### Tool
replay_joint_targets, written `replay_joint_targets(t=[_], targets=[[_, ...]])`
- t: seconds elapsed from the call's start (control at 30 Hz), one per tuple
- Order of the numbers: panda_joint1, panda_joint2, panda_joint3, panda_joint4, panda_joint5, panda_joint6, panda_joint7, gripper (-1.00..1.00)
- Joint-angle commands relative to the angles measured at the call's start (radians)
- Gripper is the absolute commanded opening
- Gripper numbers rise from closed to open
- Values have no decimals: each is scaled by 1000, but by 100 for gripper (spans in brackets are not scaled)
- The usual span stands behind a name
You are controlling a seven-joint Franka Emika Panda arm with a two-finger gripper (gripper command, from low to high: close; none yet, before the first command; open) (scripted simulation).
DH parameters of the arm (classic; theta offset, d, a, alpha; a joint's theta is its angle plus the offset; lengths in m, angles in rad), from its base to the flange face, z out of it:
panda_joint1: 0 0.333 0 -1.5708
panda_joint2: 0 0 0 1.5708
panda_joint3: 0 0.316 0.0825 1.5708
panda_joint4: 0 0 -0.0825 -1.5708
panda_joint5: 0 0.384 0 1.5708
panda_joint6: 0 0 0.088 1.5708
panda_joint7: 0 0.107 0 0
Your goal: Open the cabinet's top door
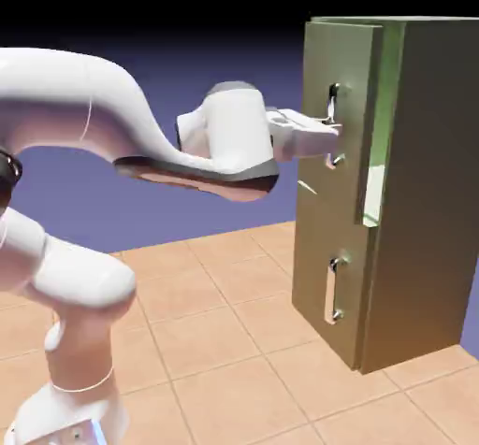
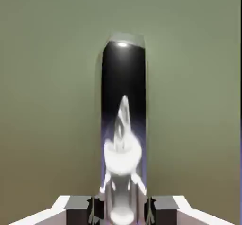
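Nearest my exterior camera is the white robot arm point(image 1: 84, 102), its smooth, rounded links reaching in from the left. The olive-green cabinet point(image 1: 430, 191) stands on the exterior view's right, a tall, boxy unit with 2 front doors.

The top door point(image 1: 337, 55) is ajar: its edge on the exterior view's right stands clear of the body. Through the gap I see a light green inner wall point(image 1: 384, 107) and a pale surface point(image 1: 373, 195) at the base of the compartment; I cannot tell whether anything is stored inside. The shorter lower door point(image 1: 315, 256) sits below, with its own vertical silver bar handle point(image 1: 330, 289).

My gripper point(image 2: 121, 211) is closed on the long silver handle point(image 2: 124, 73) of the top door, with 1 fingertip on each side of the bar. In the exterior view the hand covers part of that handle.

Both doors are flat panels. The handles are glossy, with strong highlights and dark reflections. The floor point(image 1: 215, 340) is peach-toned square tile with thin joints; the backdrop point(image 1: 224, 219) behind is plain blue-violet, darkening to black above.
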Motion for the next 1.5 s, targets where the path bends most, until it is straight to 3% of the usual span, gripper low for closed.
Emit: replay_joint_targets(t=[0.0, 0.23, 0.77, 1.13, 1.47], targets=[[-34, 1, 36, -12, 25, -8, 2, -100], [-232, -31, 279, -97, 245, -86, -38, -100], [-755, -136, 790, -148, 622, 38, -37, -100], [-693, -223, 1017, -181, 1099, -303, -279, -100], [-738, -151, 1323, -18, 1424, -738, -342, -100]])
